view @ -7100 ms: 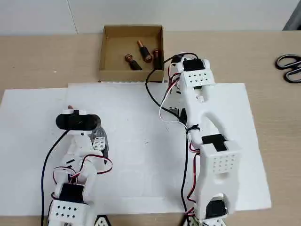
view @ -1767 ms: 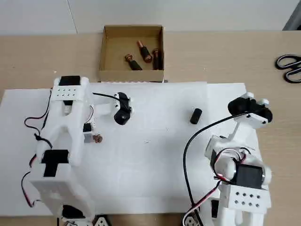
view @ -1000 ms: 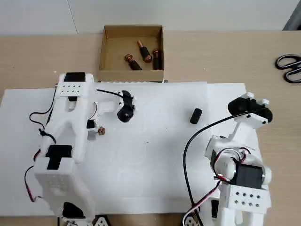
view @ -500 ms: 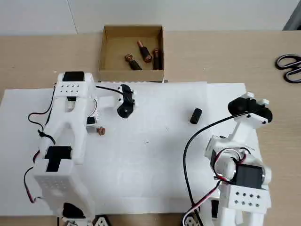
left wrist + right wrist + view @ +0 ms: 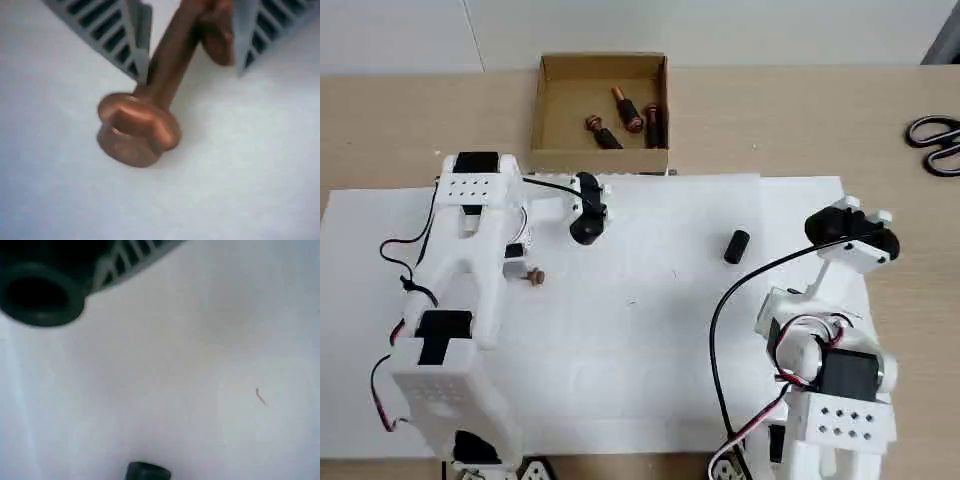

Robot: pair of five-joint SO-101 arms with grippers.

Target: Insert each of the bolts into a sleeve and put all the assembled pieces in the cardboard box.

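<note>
My left gripper is shut on a copper bolt. Its shank runs up between the grey fingers, and its flanged head rests on the white sheet. From above, the bolt lies just right of that gripper, left of centre. One black sleeve lies loose on the sheet towards the right. In the right wrist view another black sleeve, bore facing the camera, sits close against my right gripper. The cardboard box at the back holds three assembled pieces.
A white sheet covers the table between the arms. The right arm is folded back at the near right. Scissors lie on the bare table at the far right. A small dark object lies farther off in the right wrist view.
The right arm pulled back from the box and folded away. The left arm stretched out over the sheet. In the last second the bolt shifted slightly towards the box with the left gripper.
</note>
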